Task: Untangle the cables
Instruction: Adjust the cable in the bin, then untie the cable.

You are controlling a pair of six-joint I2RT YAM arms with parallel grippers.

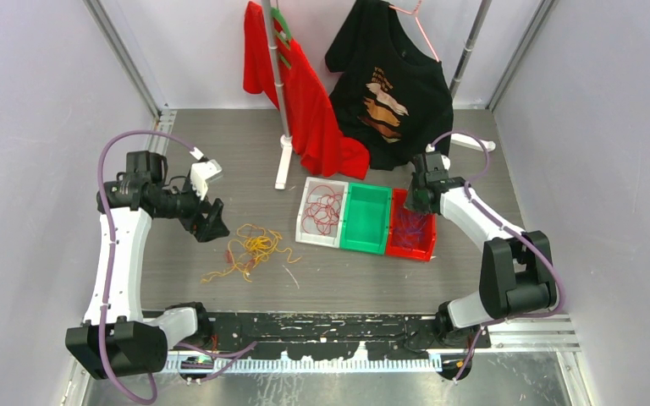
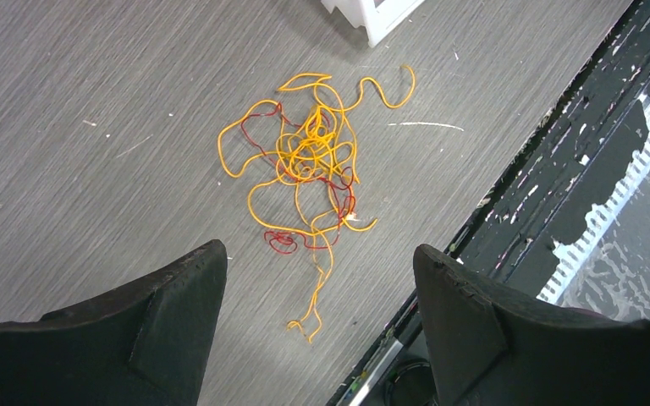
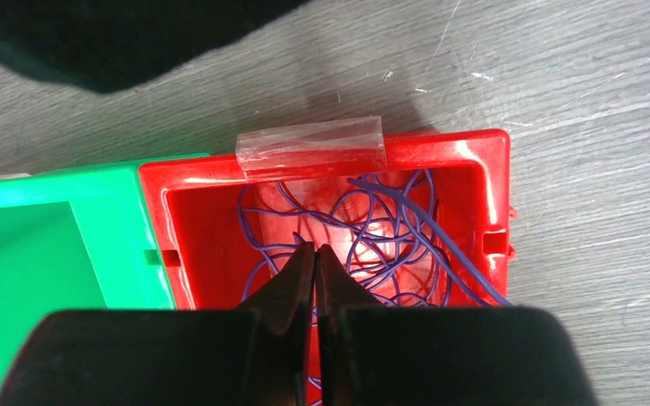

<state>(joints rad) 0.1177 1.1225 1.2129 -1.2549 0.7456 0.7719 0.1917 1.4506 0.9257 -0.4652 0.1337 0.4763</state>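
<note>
Yellow-red cable tangle (image 2: 309, 165) loose on desk (image 2: 93, 101), below left jaws, wide open, empty. Right jaws pressed shut over purple cables (image 3: 406, 216) in red bin (image 3: 461, 145); strand pinched or not, cannot tell. Best: pinch single outlying yellow end, pull slow, away from red strands.

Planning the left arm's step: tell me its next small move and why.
Probably lower the left gripper onto the yellow and red cables and close on an outer yellow loop. Its jaws stand open above the table, the cables lie knotted just ahead of them, and the right gripper is shut over the red bin.
</note>
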